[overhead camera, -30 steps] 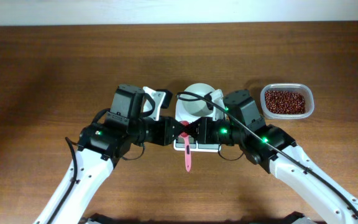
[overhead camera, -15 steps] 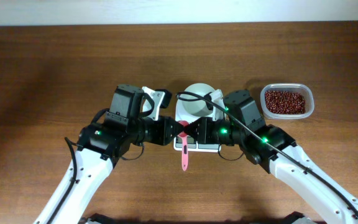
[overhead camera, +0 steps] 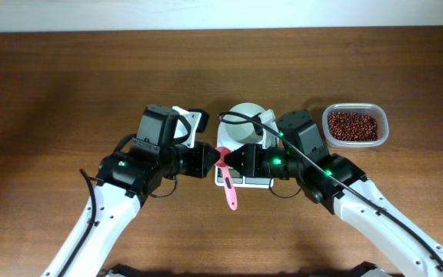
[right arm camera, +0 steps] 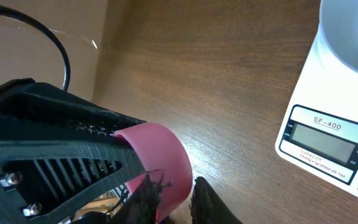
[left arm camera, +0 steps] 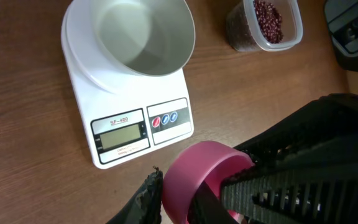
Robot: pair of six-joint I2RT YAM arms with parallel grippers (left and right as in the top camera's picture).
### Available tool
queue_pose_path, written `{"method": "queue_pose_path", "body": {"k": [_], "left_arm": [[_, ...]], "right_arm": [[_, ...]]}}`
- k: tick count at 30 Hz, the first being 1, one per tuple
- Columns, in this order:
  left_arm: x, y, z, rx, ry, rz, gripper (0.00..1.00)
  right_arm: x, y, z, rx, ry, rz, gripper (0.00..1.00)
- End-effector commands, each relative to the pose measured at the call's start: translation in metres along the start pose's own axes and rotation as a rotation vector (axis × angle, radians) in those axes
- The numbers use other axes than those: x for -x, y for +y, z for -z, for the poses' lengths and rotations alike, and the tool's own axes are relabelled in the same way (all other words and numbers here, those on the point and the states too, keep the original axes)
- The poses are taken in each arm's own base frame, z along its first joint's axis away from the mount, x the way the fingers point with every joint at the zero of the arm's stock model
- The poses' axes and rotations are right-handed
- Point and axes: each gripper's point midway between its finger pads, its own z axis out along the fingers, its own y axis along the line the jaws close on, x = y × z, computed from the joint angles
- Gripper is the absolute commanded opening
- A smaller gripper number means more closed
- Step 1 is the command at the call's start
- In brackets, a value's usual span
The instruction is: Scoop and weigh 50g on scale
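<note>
A pink scoop (overhead camera: 230, 192) hangs between my two grippers just in front of the white scale (left arm camera: 129, 124), its handle pointing down toward the table's near edge. My left gripper (left arm camera: 178, 196) is closing on the wall of the scoop's round cup (left arm camera: 197, 162), one finger outside it and one inside. My right gripper (right arm camera: 174, 190) straddles the same cup (right arm camera: 157, 146) from the other side, its jaws slightly apart with a thin gap at one finger. The scale's white bowl (overhead camera: 243, 127) is empty and the display (right arm camera: 325, 140) shows no reading.
A clear tub of red beans (overhead camera: 354, 125) stands to the right of the scale, also in the left wrist view as the tub (left arm camera: 263, 22). A black cable (overhead camera: 241, 119) loops over the bowl's rim. Both arms crowd the scale's front.
The left jaws are closing on the scoop's cup while the right jaws have eased apart. The cup has shifted slightly left and the handle now slants.
</note>
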Motion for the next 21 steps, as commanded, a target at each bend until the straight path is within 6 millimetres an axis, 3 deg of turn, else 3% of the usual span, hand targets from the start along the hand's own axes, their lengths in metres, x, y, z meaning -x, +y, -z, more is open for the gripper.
{"method": "queue_pose_path", "body": {"k": [1, 11, 14, 18, 21], "left_arm": [[0.008, 0.01, 0.001, 0.059, -0.031, -0.008, 0.17], [0.017, 0.037, 0.006, 0.221, -0.083, -0.007, 0.1], [0.02, 0.047, 0.009, 0.282, -0.104, 0.008, 0.0], [0.025, 0.081, 0.023, 0.441, -0.23, 0.381, 0.0], [0.005, 0.105, 0.034, 0.47, -0.274, 0.877, 0.0]], "right_arm": [[0.003, 0.007, 0.002, 0.022, -0.013, 0.023, 0.24], [0.006, 0.009, 0.002, 0.03, -0.022, 0.031, 0.26], [0.006, 0.009, 0.002, 0.029, -0.021, 0.031, 0.31], [0.004, 0.008, 0.002, 0.023, -0.013, 0.024, 0.36], [0.0, 0.008, 0.002, 0.028, 0.003, 0.019, 0.39]]}}
